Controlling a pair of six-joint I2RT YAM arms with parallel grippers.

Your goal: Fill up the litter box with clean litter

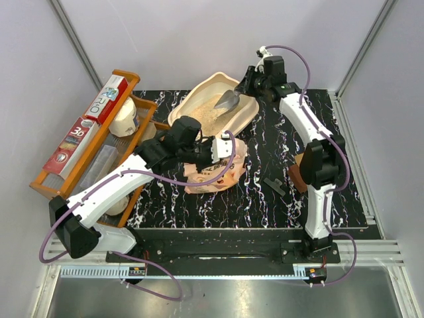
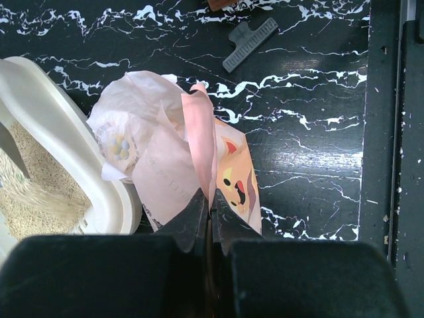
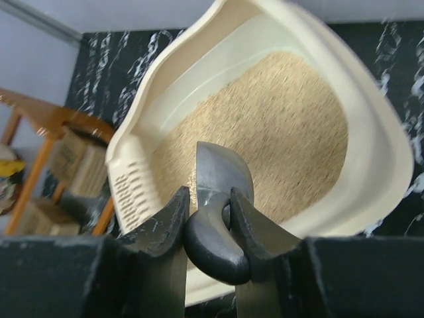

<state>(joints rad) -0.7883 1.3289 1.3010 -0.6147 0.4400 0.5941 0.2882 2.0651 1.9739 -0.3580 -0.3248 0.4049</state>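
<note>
- The litter box (image 1: 180, 111) is placed at the far side of the black marbled table (image 1: 265, 209), where it can be reached by both arms. The clean litter (image 3: 285, 126) is seen inside it, spread over the floor as a pale sandy layer.
- A grey scoop (image 3: 222, 169) is held by its handle between the fingers of the right gripper (image 3: 209, 195), which are closed narrowly around it. The scoop is kept over the litter with its bowl pointed into the tray, probably so that the granules can be spread or levelled.
- The pink bag (image 2: 199, 132) is pinched at its upper edge by the left gripper (image 2: 207, 199), whose fingers are pressed fully together on the thin film.
- The bag is held upright just beside the near rim of the tray and seems to be touching it. It looks crumpled and rather flat, so it is judged to be mostly emptied.
- The bag is probably gripped so that it is not tipped over and nothing is spilled on the table.
- A grey clip (image 2: 250, 43) is left on the table, well apart from the bag; it is probably meant for sealing it.
- The orange wooden rack (image 1: 126, 78) at the left is not touched by either arm.
</note>
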